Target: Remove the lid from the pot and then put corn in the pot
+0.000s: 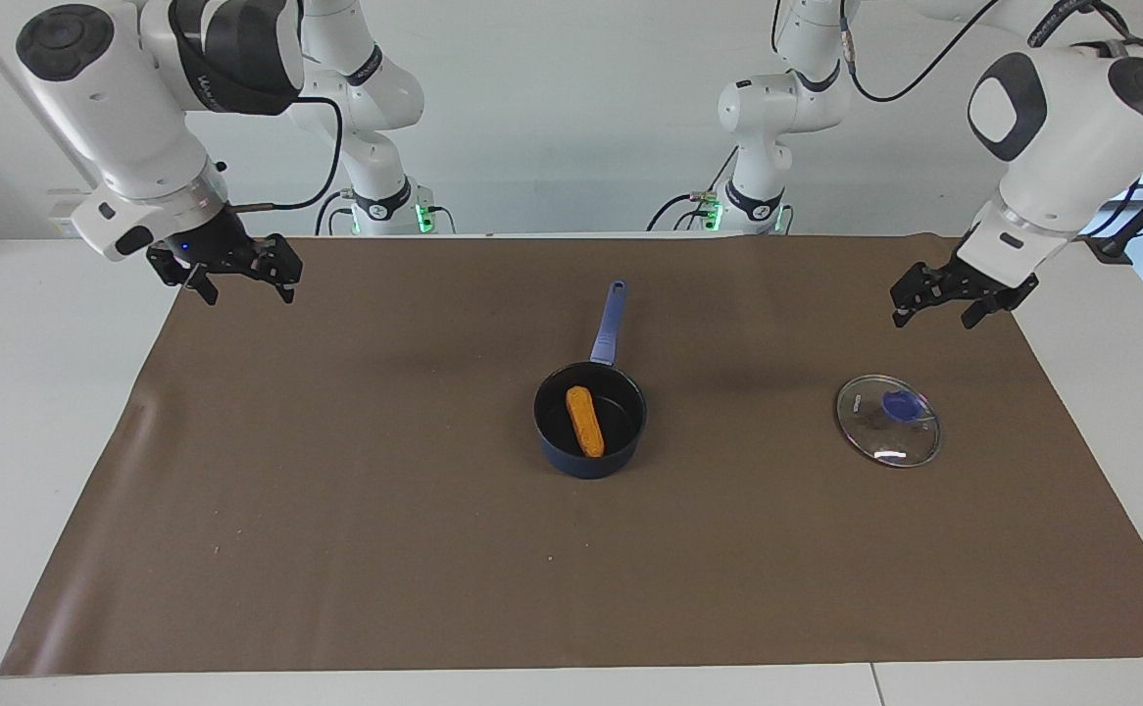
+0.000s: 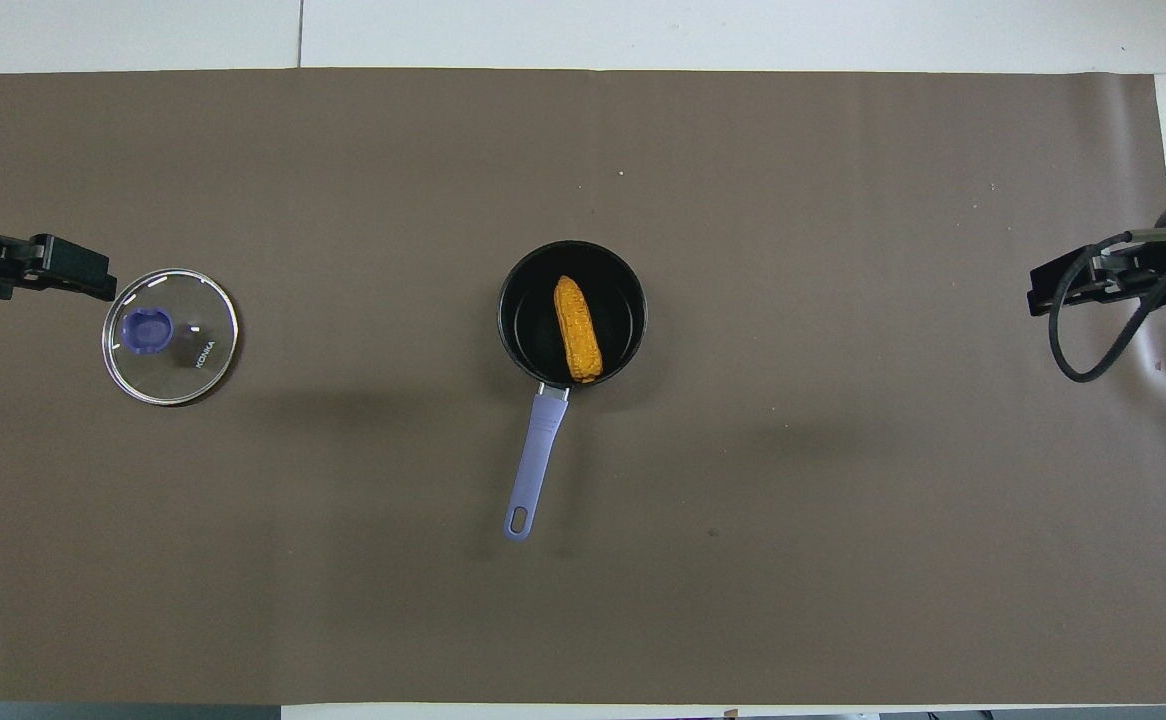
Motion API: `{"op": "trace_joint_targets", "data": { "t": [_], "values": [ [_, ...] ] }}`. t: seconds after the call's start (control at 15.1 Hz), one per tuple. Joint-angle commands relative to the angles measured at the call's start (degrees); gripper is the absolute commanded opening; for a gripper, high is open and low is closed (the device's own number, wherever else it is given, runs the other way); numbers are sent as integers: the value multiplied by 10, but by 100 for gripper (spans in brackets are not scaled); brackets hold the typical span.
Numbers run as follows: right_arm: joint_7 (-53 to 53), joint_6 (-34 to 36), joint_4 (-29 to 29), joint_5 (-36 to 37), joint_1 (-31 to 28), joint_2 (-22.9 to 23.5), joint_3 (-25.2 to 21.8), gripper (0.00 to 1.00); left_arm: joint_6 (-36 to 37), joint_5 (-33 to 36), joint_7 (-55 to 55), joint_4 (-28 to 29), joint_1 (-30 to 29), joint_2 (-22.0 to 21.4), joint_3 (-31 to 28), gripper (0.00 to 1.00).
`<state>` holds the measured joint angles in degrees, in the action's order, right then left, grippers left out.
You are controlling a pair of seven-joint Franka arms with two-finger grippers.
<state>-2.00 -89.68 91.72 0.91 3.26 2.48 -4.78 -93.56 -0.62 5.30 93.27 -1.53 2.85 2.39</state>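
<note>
The corn (image 1: pixel 584 421), a tapered yellow-orange cob ribbed with kernels, is seen lying inside the pot (image 1: pixel 590 437), stretched across the black interior along the line of the handle, its blunt end toward the handle. The pot, a small dark navy saucepan, is set near the middle of the brown mat (image 1: pixel 336 510) that covers most of the white tabletop (image 1: pixel 32 412); its long, straight, lighter blue handle is pointed toward the robots. The lid (image 1: pixel 887 420), a round clear glass disc with a metal rim and a blue knob, is laid flat on the mat toward the left arm's end, well apart from the pot. Wide bare mat is left all around the pot.

The left gripper (image 1: pixel 936 309) is held in the air near the lid, its fingers spread and nothing held. The right gripper (image 1: pixel 243 284) is raised over the mat's edge at the right arm's end, likewise spread and empty.
</note>
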Motion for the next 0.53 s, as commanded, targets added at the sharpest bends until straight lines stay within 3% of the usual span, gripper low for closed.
{"op": "trace_joint_targets", "data": {
  "t": [0.0,0.2,0.46],
  "values": [
    [-10,-2,33,-3,-3,-31,4,100,11,12,-8,70,20,-59,-12,100],
    [-11,-4,64,-3,-8,-54,6,100,-17,12,2,81,28,-63,-14,100],
    [-11,-10,49,9,-21,-44,31,100,39,12,-5,17,52,-47,-25,100]
  ]
}}
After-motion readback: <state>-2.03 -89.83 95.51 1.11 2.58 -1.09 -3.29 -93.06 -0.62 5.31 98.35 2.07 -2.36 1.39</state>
